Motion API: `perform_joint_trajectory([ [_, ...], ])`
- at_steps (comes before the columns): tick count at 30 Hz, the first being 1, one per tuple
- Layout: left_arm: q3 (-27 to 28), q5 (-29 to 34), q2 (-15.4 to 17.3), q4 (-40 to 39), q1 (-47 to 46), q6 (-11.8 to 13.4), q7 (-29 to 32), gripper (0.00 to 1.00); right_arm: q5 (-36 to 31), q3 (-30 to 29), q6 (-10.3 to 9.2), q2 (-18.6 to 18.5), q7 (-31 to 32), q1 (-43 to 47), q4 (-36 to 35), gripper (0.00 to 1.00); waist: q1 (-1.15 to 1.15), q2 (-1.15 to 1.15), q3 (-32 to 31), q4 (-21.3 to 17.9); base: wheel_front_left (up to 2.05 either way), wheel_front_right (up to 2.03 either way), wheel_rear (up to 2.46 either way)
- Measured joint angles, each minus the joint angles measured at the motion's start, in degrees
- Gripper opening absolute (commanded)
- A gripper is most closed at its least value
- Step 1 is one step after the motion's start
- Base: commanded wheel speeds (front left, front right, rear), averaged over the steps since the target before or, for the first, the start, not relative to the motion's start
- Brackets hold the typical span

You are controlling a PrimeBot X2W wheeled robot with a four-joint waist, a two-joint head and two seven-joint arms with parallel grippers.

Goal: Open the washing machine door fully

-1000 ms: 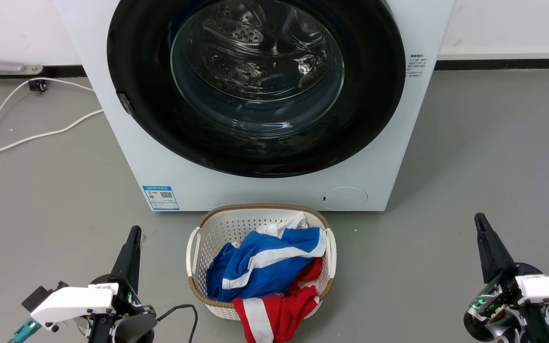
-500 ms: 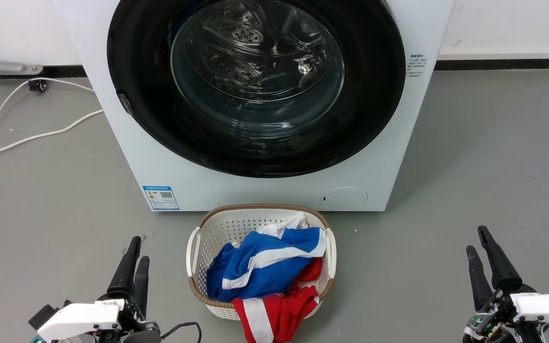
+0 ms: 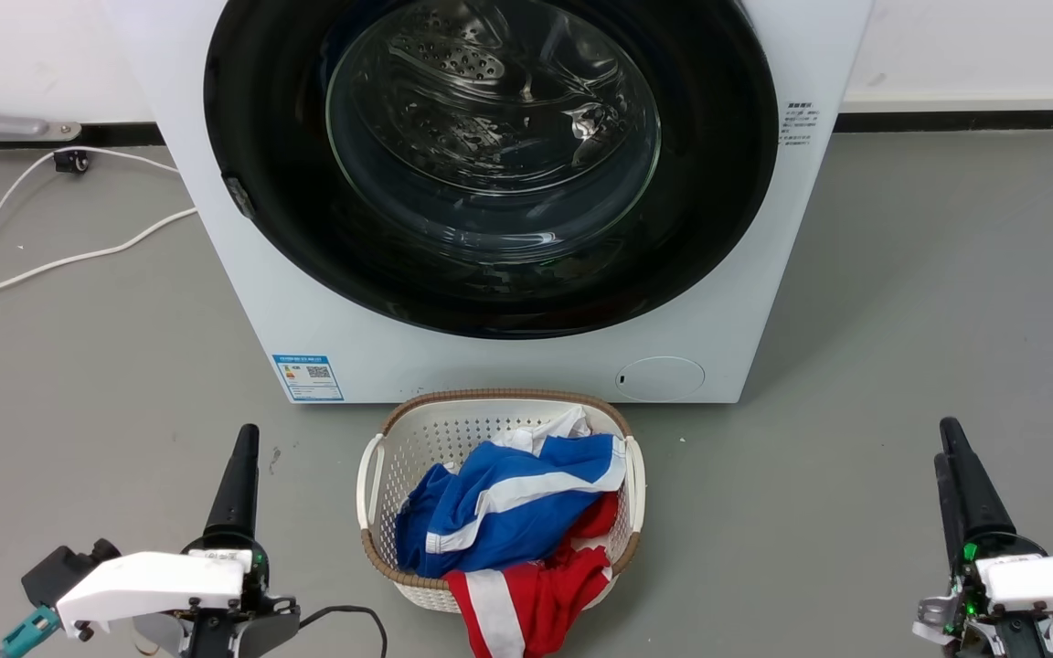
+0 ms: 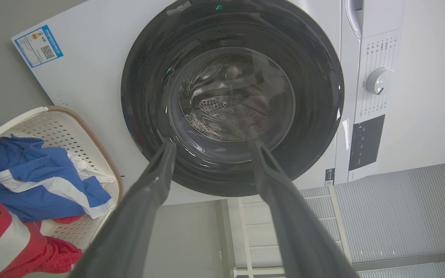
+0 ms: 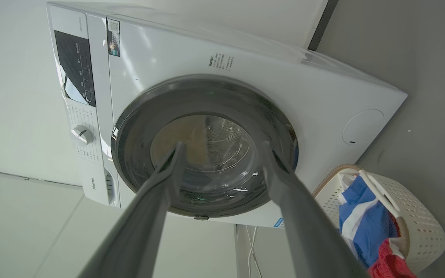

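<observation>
The white washing machine (image 3: 526, 366) stands straight ahead on the grey floor. Its washing machine door (image 3: 718, 183), a glossy black ring around a bulging glass bowl, lies shut flat against the front, with a small latch on its left rim. My left gripper (image 3: 245, 437) hovers low at the left, well short of the machine. My right gripper (image 3: 945, 443) does the same at the right. In the left wrist view the left gripper (image 4: 211, 143) is open, framing the door (image 4: 232, 96). In the right wrist view the right gripper (image 5: 221, 144) is open towards the door (image 5: 214, 154).
A white laundry basket (image 3: 371, 475) holding blue, white and red cloth sits on the floor right before the machine, between my grippers. White cables (image 3: 79, 260) trail over the floor at the left. A wall with a dark skirting runs behind.
Both grippers dipped, then rose again while rolling at the wrist; the right one ended further right. The door has stayed shut.
</observation>
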Motion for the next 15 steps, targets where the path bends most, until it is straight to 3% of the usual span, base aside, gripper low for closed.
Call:
perform_joint_trajectory([
  [15,-4.49,22.62,0.65,-4.12,1.45,5.14,-3.5,1.0,-24.36,2.41,0.0,0.02,-3.3,1.76,-7.61,1.0,0.0,0.0,0.2,-0.02,0.0,0.0,0.0],
])
